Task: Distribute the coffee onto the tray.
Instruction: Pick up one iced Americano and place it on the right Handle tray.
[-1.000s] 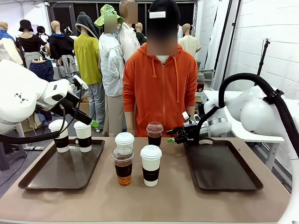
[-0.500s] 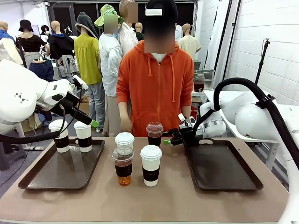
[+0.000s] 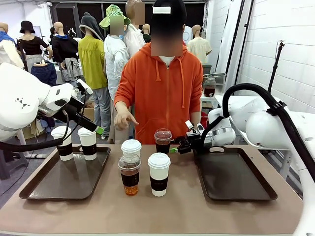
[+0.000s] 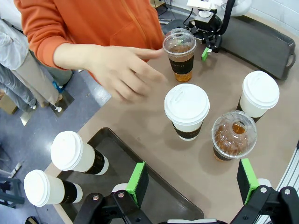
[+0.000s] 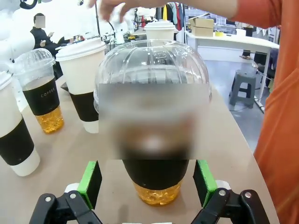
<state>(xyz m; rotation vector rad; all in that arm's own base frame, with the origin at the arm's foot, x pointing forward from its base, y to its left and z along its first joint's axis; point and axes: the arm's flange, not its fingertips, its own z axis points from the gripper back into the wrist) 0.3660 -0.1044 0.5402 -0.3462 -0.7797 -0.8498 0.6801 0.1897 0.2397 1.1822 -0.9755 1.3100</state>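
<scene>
On the left tray (image 3: pixel 44 184) stand two white sleeved cups (image 3: pixel 62 142) (image 3: pixel 88 143). Mid-table stand two more white cups (image 3: pixel 131 147) (image 3: pixel 159 173) and a clear dome-lidded cup (image 3: pixel 129 173). A second clear cup (image 3: pixel 163 141) stands at the far edge. My right gripper (image 3: pixel 178 147) is open at that cup's right side. In the right wrist view the cup (image 5: pixel 152 186) sits just ahead between the spread green pads (image 5: pixel 91 179), and the gripper (image 5: pixel 147 182) is not touching it. My left gripper (image 4: pixel 192 182) hangs open above the left tray's inner edge.
The dark right tray (image 3: pixel 231 174) lies bare to the right of my right gripper. A person in an orange hoodie stands at the far side, one hand (image 3: pixel 126 118) held out over the table's far edge near the cups. The table's front strip is free.
My right gripper has slid left, closing in on the far clear cup. The person has raised a hand over the table's far edge. The left arm has stayed still.
</scene>
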